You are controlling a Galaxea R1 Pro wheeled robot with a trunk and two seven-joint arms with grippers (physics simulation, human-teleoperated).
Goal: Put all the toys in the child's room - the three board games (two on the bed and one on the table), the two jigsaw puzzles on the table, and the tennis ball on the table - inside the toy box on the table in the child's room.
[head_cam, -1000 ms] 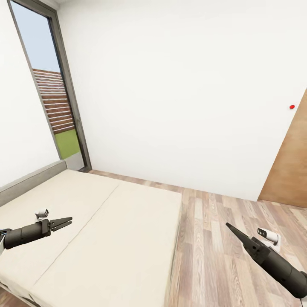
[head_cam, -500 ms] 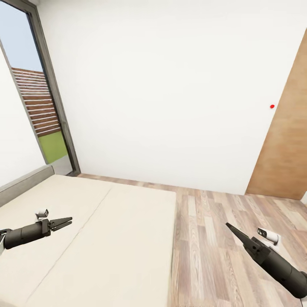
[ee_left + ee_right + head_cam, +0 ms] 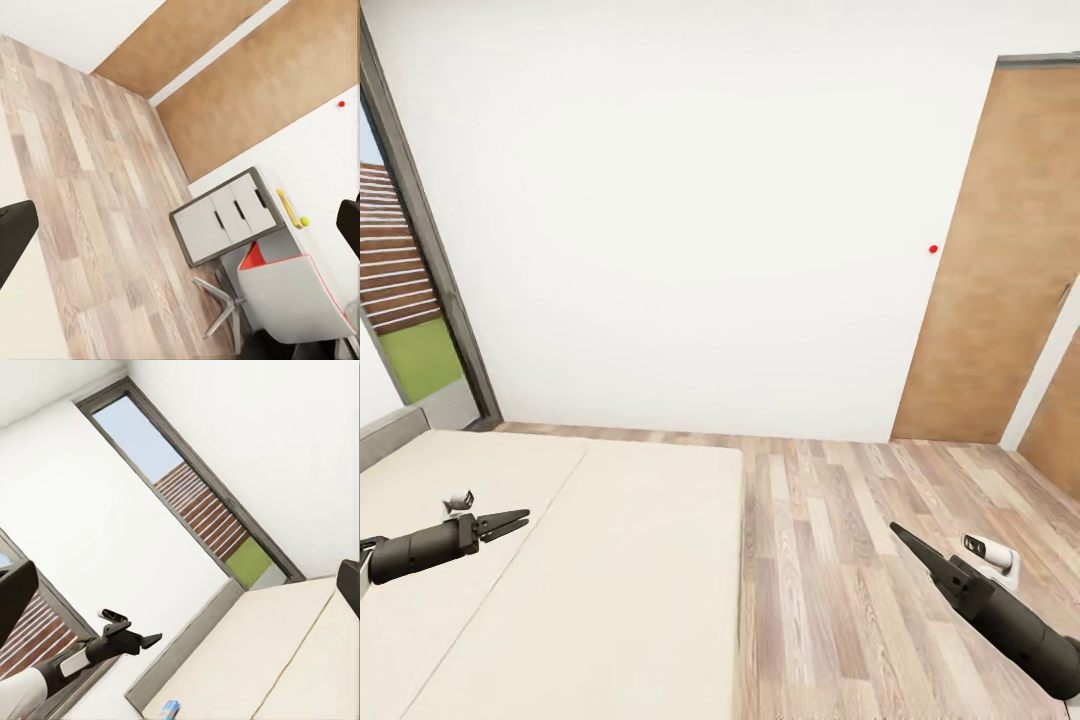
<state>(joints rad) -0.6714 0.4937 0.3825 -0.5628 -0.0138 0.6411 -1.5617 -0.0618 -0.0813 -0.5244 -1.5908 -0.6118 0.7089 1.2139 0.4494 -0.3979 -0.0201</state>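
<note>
The bed (image 3: pixel 620 560) with its beige mattress lies at the lower left of the head view. My left gripper (image 3: pixel 520 521) hovers over it, open and empty. My right gripper (image 3: pixel 894 528) hangs over the wooden floor to the right of the bed, open and empty. In the right wrist view a small blue box (image 3: pixel 171 709), perhaps a board game, lies on the bed (image 3: pixel 292 645) near the headboard. The left wrist view shows the table (image 3: pixel 225 221) with white drawers and the tennis ball (image 3: pixel 304 221) on its top. The toy box and the jigsaw puzzles are out of view.
A wooden door (image 3: pixel 990 260) stands in the white wall at the right, with a red dot (image 3: pixel 933 248) beside it. A tall window (image 3: pixel 410 300) is at the left. A white and red swivel chair (image 3: pixel 292 300) stands at the table. Wooden floor (image 3: pixel 840 560) stretches between bed and door.
The head camera has turned to the right: the window and bed slid left in the picture and more of the wooden door came into view. Both arms hold the same pose.
</note>
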